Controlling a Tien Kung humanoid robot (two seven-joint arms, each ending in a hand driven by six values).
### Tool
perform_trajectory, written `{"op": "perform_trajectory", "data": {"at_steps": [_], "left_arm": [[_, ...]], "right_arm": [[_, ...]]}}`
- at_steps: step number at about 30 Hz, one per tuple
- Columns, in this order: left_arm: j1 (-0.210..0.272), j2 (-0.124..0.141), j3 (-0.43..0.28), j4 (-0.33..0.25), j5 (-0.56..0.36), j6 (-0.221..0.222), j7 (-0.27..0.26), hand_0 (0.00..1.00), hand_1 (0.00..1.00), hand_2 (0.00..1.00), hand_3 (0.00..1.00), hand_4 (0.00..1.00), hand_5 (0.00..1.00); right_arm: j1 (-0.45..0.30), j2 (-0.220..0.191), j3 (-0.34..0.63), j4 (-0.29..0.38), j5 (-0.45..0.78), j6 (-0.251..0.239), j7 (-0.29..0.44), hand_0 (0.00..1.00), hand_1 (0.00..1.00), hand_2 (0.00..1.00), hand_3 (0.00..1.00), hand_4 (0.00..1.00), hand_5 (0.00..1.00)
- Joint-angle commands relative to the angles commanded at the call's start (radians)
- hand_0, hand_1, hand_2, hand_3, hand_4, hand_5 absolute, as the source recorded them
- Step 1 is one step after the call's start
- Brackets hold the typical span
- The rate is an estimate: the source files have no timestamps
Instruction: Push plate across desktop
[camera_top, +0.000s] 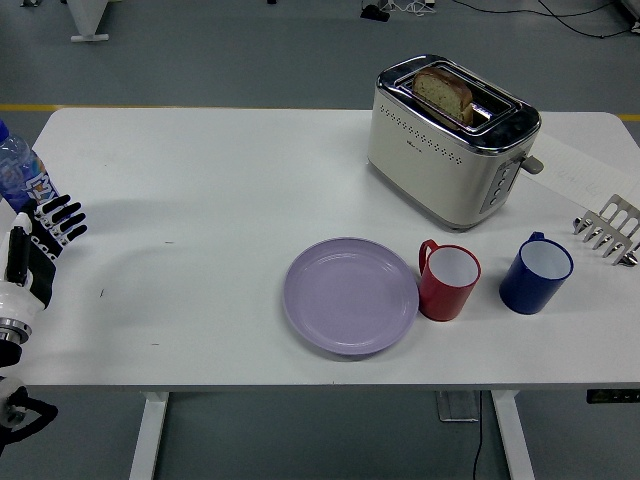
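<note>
A lilac plate (350, 295) lies flat on the white table (220, 190), right of centre and near the front edge. My left hand (42, 240) is at the table's left edge, far left of the plate, with its fingers spread and nothing in them. My right hand does not show.
A red mug (448, 281) stands just right of the plate, almost touching it, and a blue mug (535, 273) beyond it. A cream toaster (450, 140) with bread stands behind them. A water bottle (18, 172) is at the far left, a metal rack (608, 231) at the right edge.
</note>
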Motion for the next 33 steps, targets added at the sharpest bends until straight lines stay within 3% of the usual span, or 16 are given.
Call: {"op": "perform_trajectory", "data": {"at_steps": [5,13,18,33], "left_arm": [[-0.045,-0.007,0.063,0.015,-0.015,0.007,-0.005,0.769,0.768,0.753,0.676,0.530,0.998],[-0.122,-0.035,0.095,0.053,-0.039,0.017,-0.016,0.770,0.769,0.751,0.676,0.529,0.998],[-0.193,-0.047,0.115,0.111,-0.062,0.015,-0.016,0.777,0.775,0.760,0.680,0.528,0.998],[-0.331,-0.046,0.154,0.246,-0.110,0.011,-0.019,0.780,0.776,0.760,0.681,0.528,0.998]], "right_arm": [[-0.001,0.003,0.002,0.001,-0.004,-0.001,-0.002,0.551,0.452,0.593,0.583,0.302,0.481],[0.003,0.005,0.004,0.001,-0.009,-0.002,-0.005,0.551,0.452,0.593,0.583,0.301,0.483],[0.005,0.004,0.007,0.001,-0.017,-0.002,-0.006,0.551,0.452,0.593,0.583,0.301,0.483],[0.024,-0.003,0.042,0.004,-0.097,-0.001,-0.029,0.551,0.451,0.593,0.583,0.299,0.486]]}}
